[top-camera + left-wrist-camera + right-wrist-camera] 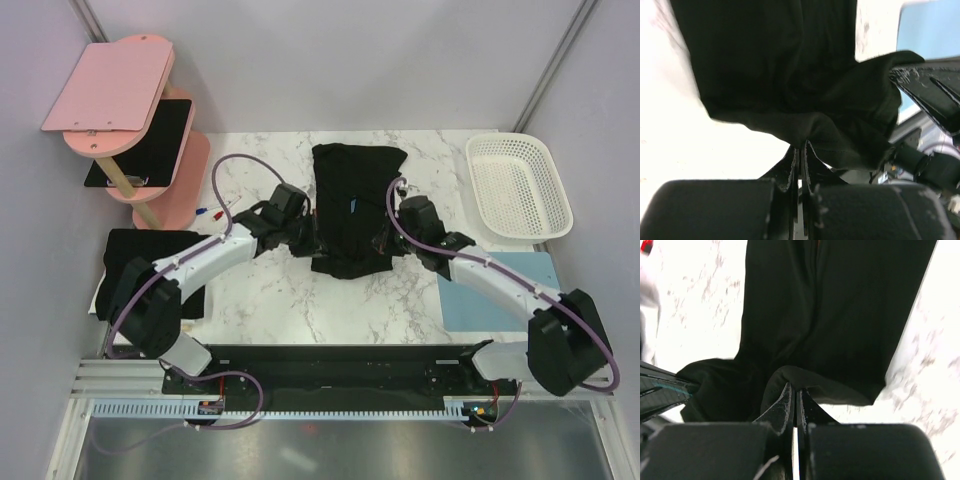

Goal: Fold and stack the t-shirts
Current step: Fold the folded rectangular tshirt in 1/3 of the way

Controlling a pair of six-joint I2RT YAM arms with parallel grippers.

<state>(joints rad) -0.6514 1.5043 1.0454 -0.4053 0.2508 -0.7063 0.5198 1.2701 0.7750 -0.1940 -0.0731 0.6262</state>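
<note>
Robotics lab test cell, plain pale partition walls point(350, 60), marble-top table point(290, 300), slotted cable duct point(330, 408)

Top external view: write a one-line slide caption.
Left gripper and right gripper pinch the black t-shirt on the table.

We see soft matt black cloth on the t-shirt point(355, 205), smooth grey-veined white marble look on the table point(280, 300), white plastic lattice basket point(520, 185), smooth matt pink shelf point(110, 85), scuffed black left gripper point(800, 149)

White arms point(215, 252), black joints point(150, 310), purple cables point(240, 157)
</note>
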